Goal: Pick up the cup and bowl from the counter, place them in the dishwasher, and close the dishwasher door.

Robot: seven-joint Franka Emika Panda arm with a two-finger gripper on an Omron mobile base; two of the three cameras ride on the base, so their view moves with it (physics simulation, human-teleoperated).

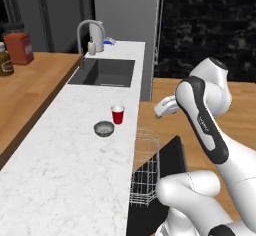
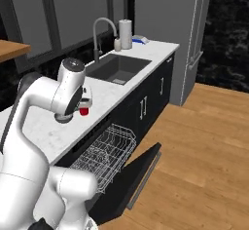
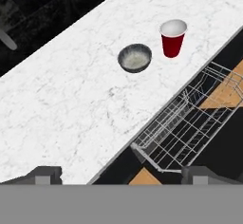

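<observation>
Left base view: the counter (image 1: 65, 165) is a long white marble slab with faint grey veins, edged on its left by a brown butcher-block surface (image 1: 30, 80). The red tapered cup (image 1: 117, 114) with its white rim stands upright near the slab's right edge; the shallow grey metallic bowl (image 1: 104, 128) sits just beside it, nearer the camera, apart from it. Farther back lie a dark square sink (image 1: 103, 72) and a curved steel faucet (image 1: 90, 32). Below the counter's edge the silver wire rack (image 1: 145, 167) sticks out of the dishwasher, over the flat black dishwasher door (image 1: 160, 190), which is lowered. The white arm bends above the door.

Right base view: the arm's upper joint covers part of the bowl and most of the cup (image 2: 84, 110). The rack (image 2: 108, 153) is drawn out over the open door (image 2: 138, 173). Dark cabinets (image 2: 151, 95) with silver handles run beyond it.

Hand view: the gripper (image 3: 121, 174) hangs released, fingertips (image 3: 45, 174) set wide, grasping nothing, above the counter's edge (image 3: 71, 109). Cup (image 3: 172, 38) and bowl (image 3: 135, 58) stand well ahead of it, the rack (image 3: 182, 123) lying below the edge.
</observation>
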